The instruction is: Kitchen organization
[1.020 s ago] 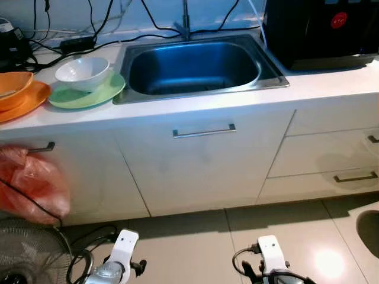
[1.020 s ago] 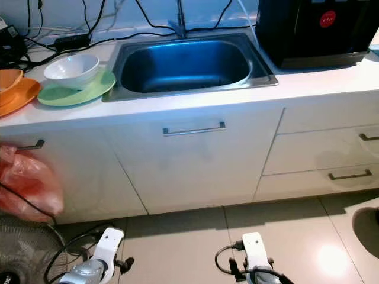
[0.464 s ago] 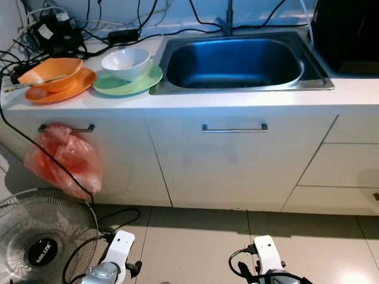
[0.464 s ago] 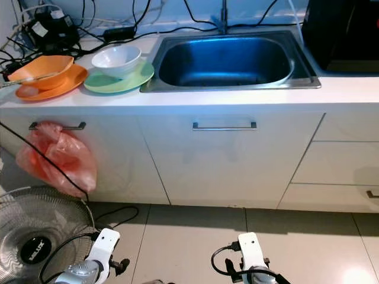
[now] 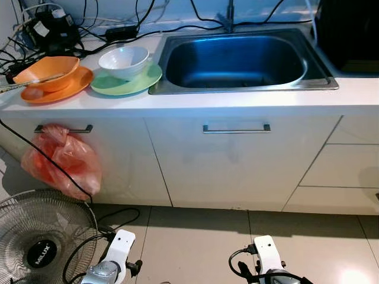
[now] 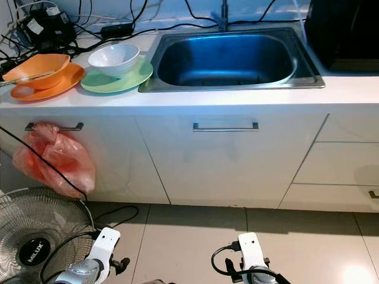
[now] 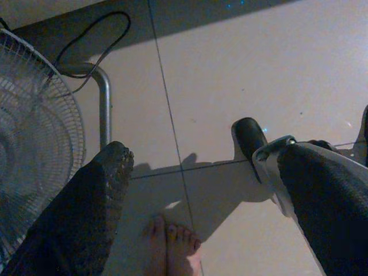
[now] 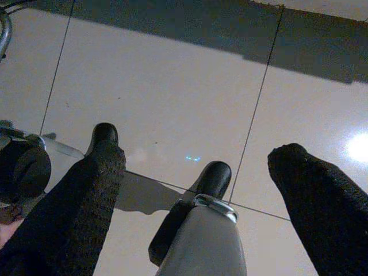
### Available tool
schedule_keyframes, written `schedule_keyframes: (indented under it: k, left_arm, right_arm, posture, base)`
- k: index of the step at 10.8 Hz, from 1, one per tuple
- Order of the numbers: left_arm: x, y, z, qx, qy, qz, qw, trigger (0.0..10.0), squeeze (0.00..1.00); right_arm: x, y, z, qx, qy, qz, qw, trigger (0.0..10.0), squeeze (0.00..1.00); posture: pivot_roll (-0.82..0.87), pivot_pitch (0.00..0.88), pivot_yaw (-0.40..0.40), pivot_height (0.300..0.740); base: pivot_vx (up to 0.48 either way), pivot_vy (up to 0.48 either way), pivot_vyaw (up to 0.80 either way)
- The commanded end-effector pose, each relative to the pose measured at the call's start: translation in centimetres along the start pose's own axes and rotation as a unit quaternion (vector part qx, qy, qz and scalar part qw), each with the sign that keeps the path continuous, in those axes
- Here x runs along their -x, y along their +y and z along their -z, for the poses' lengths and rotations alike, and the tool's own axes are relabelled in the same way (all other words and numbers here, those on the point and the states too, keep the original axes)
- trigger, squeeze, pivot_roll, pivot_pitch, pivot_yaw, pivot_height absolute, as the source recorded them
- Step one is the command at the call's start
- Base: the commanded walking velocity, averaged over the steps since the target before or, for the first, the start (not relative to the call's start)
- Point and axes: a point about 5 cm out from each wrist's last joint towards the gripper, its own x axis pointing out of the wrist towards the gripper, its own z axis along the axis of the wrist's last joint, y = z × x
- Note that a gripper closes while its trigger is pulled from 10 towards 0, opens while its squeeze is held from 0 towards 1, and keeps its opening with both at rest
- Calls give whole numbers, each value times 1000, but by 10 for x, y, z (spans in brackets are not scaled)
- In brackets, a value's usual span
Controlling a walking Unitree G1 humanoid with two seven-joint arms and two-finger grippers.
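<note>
Nothing looks tidied yet: beside the empty sink (image 5: 237, 59), a white bowl (image 5: 123, 60) sits on a green plate (image 5: 127, 83), with an orange bowl (image 5: 47, 70) further off. Both the left gripper (image 7: 201, 190) and the right gripper (image 8: 195, 184) hang spread and empty over the floor.

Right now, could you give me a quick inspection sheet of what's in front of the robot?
Surface: white countertop with a steel sink, basin bare.
Job's things: white bowl on a green plate; orange bowl on an orange plate, a utensil lying across that bowl.
Clutter: orange plastic bag hanging from a cabinet handle.
Grippers: left gripper and right gripper both open, hanging low over the floor tiles, holding nothing.
Cables: black cables tangled behind the dishes.
Surroundings: floor fan; a person's bare toes on the floor.
</note>
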Motion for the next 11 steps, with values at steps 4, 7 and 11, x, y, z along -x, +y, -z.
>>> schedule_keyframes:
  k: [4, 7, 11]
  left_arm:
    - [1, 5, 2, -4, 4, -4, 1000, 10000, 0]
    - [5, 15, -6, 29, -63, -16, 997, 10000, 0]
    - [10, 15, -23, 39, -176, -8, 984, 10000, 0]
  right_arm:
    - [-1, 3, 0, -6, 1, -4, 1000, 10000, 0]
    - [-3, 13, -5, -21, -15, 1, 1000, 10000, 0]
    - [-5, 16, -56, -28, -135, 9, 990, 10000, 0]
  posture:
    - [92, 30, 118, 740]
    - [80, 14, 145, 740]
    - [71, 23, 147, 740]
  base:
    - [0, 0, 0]
    - [0, 0, 0]
    - [0, 0, 0]
